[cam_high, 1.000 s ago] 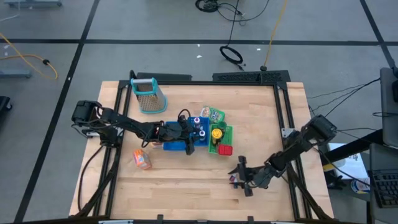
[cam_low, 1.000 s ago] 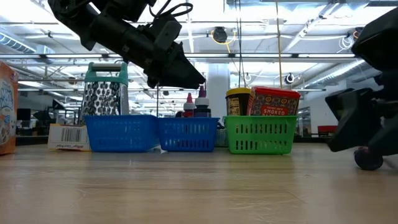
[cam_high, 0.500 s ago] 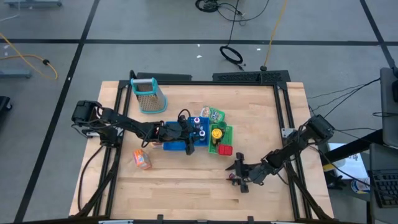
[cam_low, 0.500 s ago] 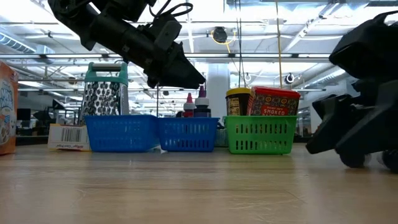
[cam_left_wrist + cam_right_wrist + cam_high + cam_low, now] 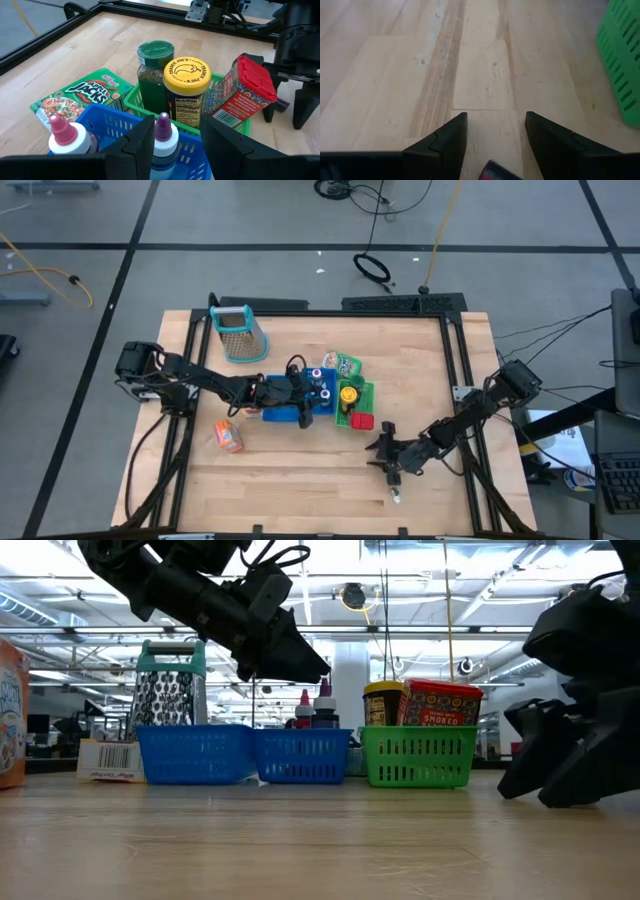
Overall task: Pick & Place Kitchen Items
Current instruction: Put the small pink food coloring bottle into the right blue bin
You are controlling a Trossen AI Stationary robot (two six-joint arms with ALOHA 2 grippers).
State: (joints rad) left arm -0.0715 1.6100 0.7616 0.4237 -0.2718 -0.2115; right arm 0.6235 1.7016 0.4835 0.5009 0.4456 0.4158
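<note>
1. Small pale thing [image 5: 395,498], probably a tiny bottle, lies loose on the table at 5 o'clock, nearest the front edge.
2. Right gripper [image 5: 385,457], fingers spread, rests low over one end of it. Judged step: fetch this piece. Centre the gap and descend before closing.
3. Orange packet [image 5: 229,436] lies at 8 o'clock, not yet binned.
4. Green basket [image 5: 368,392], near centre, holds the yellow-lidded jar [image 5: 186,75] and red block [image 5: 247,90]. Approach from above, clear of its wall.
5. Left gripper [image 5: 303,395], fingers apart, hovers over the blue basket [image 5: 280,416], above a purple-capped bottle [image 5: 162,131].
6. Grater [image 5: 239,332] stands at 11 o'clock.
</note>
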